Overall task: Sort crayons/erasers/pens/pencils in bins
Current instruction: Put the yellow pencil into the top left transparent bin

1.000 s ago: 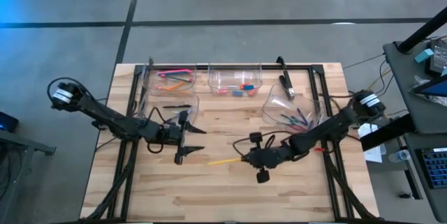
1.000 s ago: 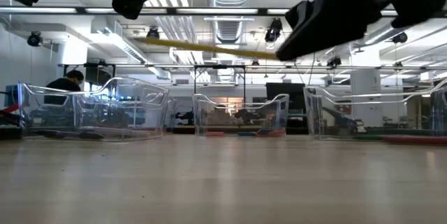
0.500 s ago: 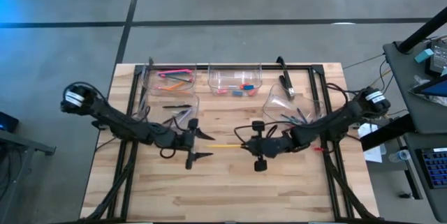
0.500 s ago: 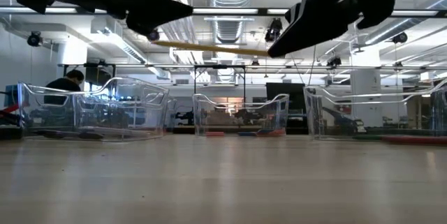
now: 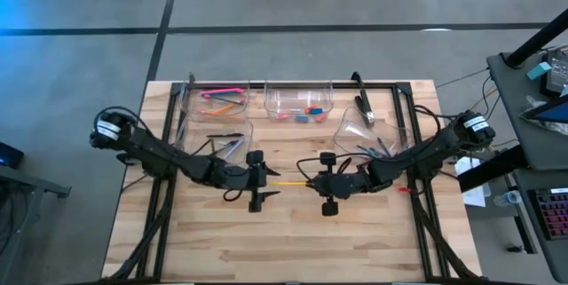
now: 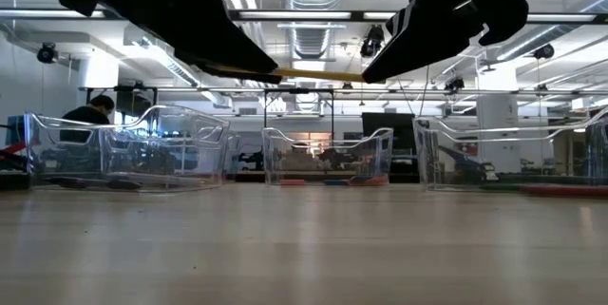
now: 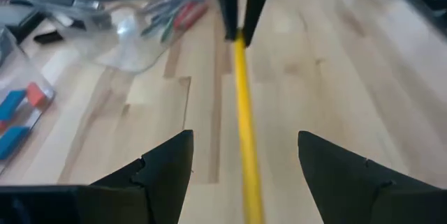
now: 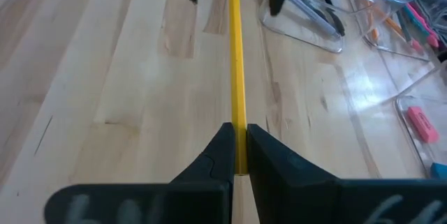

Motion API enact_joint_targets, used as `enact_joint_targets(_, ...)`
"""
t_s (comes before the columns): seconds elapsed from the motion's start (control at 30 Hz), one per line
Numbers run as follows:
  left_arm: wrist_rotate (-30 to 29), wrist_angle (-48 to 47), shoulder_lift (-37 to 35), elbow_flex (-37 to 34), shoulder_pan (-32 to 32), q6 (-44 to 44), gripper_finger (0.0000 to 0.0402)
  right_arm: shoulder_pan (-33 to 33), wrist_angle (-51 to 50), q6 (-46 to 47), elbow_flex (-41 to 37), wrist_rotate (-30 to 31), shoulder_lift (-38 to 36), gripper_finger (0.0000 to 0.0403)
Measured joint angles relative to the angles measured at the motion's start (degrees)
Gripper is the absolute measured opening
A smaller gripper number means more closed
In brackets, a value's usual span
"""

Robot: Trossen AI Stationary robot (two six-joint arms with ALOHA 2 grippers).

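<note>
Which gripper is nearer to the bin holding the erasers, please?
Right, though only slightly. The left gripper, open around the free end of the yellow pencil, sits below-left of that bin; the right gripper, shut on the pencil, sits more directly below the bin.

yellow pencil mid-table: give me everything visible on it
The yellow pencil is a long, thin, straight stick of plain yellow, looking painted. It hangs level above the wooden table, near its middle. The right gripper is shut on one end. Its free end points into the gap of the open left gripper, whose fingers flank it without touching. Its tip cannot be made out.
</note>
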Motion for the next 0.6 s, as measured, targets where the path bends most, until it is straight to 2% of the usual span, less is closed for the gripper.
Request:
enact_joint_targets(0.23, -0.1, -1.5, 0.6, 0.9, 1.0, 0.2, 0.0229, 0.0, -0.1, 0.0, 0.0, 0.0, 0.0, 0.0018)
enact_joint_targets(0.6, 0.0, -2.3, 0.6, 0.9, 1.0, 1.7, 0.0094, 0.0, 0.0, 0.0, 0.0, 0.0, 0.0, 0.0018)
